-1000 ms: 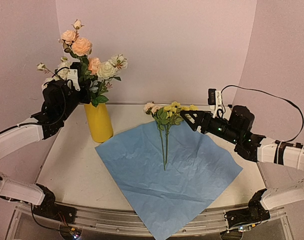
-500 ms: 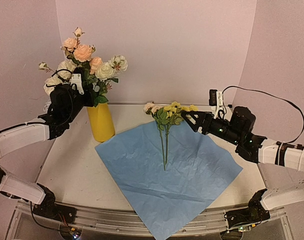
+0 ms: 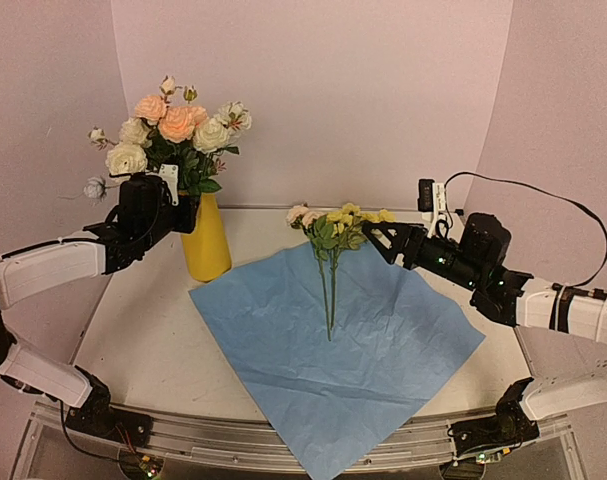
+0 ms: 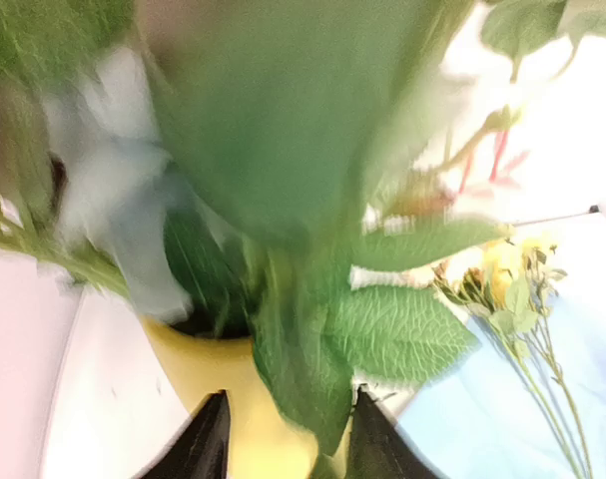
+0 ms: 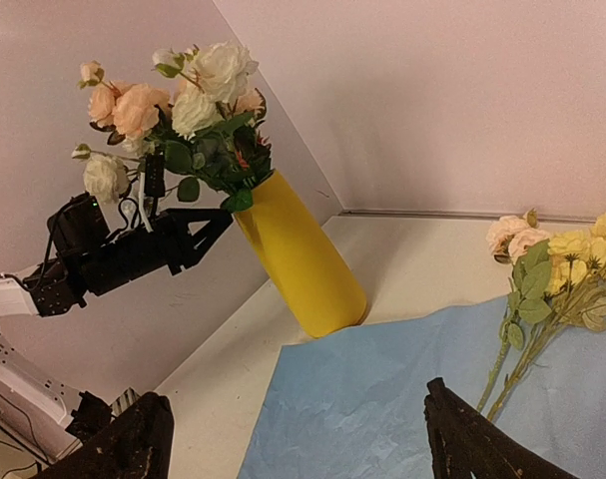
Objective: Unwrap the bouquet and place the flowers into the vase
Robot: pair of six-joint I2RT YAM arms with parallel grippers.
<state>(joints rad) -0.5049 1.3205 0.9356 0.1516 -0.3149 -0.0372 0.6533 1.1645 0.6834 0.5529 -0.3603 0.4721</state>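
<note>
The yellow vase (image 3: pixel 207 245) stands at the back left and holds a bunch of peach and white roses (image 3: pixel 173 125). My left gripper (image 3: pixel 190 213) is at the vase's neck. In the left wrist view its fingers (image 4: pixel 208 444) stand apart, with a green leaf (image 4: pixel 307 369) hanging loose between them above the vase (image 4: pixel 198 374). The bouquet is unwrapped: its blue paper (image 3: pixel 333 345) lies flat. The flowers (image 3: pixel 335 228), small yellow and pink ones on thin stems, lie on its far corner. My right gripper (image 3: pixel 376 238) hovers open just right of them, holding nothing.
The right wrist view shows the vase (image 5: pixel 304 261), the blue paper (image 5: pixel 382 409), the flowers (image 5: pixel 542 279) and my left gripper (image 5: pixel 198 228). Pale walls close in the table (image 3: pixel 143 340) at the back and sides. A metal rail (image 3: pixel 223 440) runs along the near edge.
My left arm has swung right to the vase, and the peach and white bunch has come upright in it. The left jaws have come apart off the stems. The right arm has stayed still.
</note>
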